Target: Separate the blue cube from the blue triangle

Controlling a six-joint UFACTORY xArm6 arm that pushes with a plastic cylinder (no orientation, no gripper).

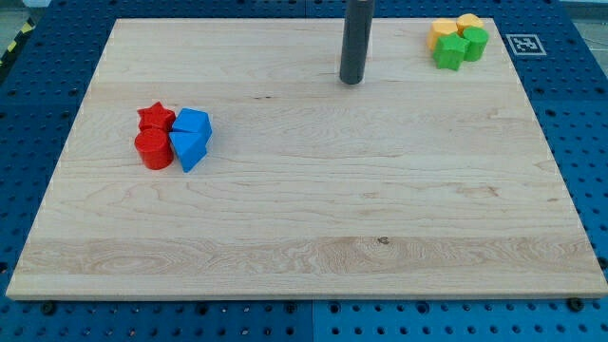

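Note:
The blue cube (193, 123) and the blue triangle (189, 148) touch each other at the view's left, the cube just above the triangle. A red star (156, 118) and a red cylinder (153, 150) press against their left sides. My tip (352, 82) is the lower end of a dark rod near the view's top centre, far to the right of the blue blocks and touching none of them.
At the view's top right sits a cluster of two yellow blocks (444, 32), (469, 23) and two green blocks (450, 51), (473, 42). The wooden board (313, 218) lies on a blue perforated table with a marker tag (525, 43) at its right.

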